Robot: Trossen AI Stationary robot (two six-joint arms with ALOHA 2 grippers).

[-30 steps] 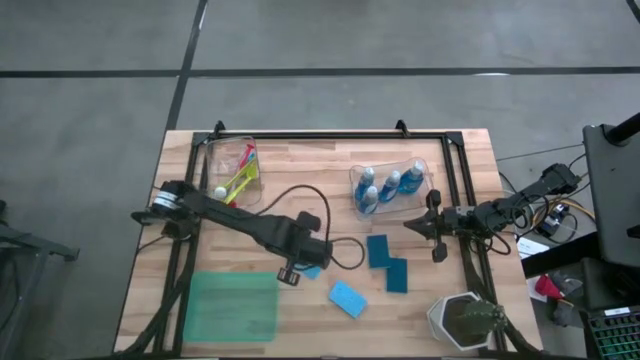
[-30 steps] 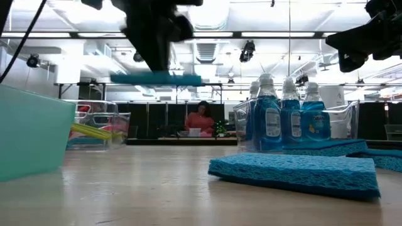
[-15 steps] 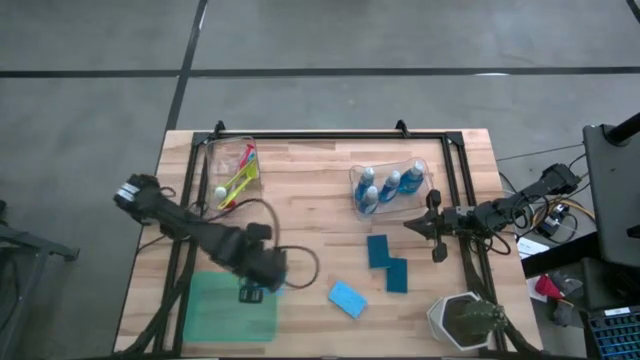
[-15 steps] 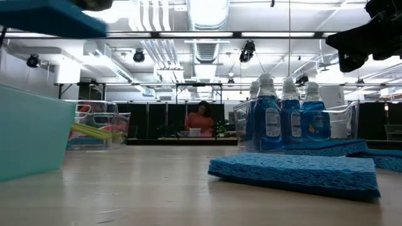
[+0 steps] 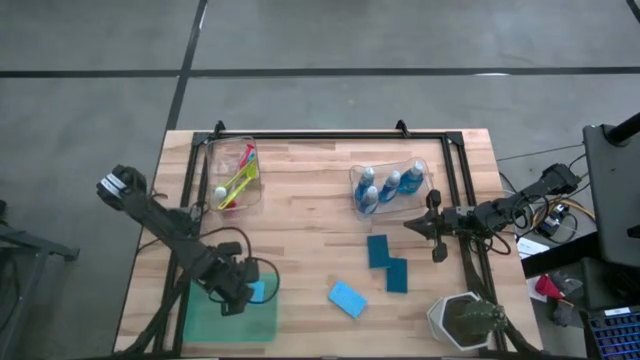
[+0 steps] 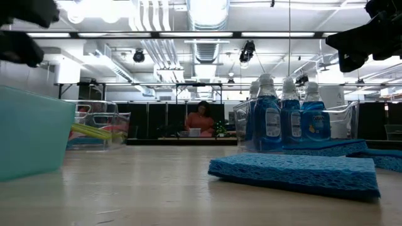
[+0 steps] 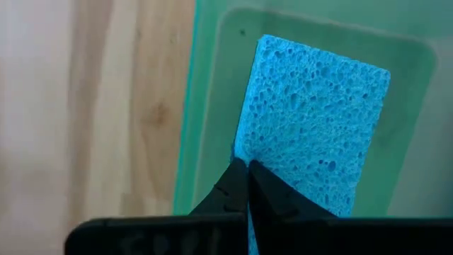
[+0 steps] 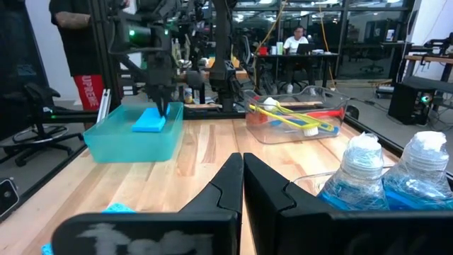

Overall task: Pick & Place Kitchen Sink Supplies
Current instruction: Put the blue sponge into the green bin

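The left claw [image 5: 240, 296] grips a blue sponge [image 7: 311, 127] over the green tray [image 5: 215, 318] at the surface's near left; the right claw [image 5: 410, 226], pinched empty, hangs beside the bottles [image 5: 388, 186]

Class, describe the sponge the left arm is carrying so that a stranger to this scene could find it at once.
Start at the green tray at the table's front left corner. Just above its right side hangs the left pincer, shut on a bright blue sponge. It is the only sponge off the wood; the other three lie flat on the tabletop farther right.
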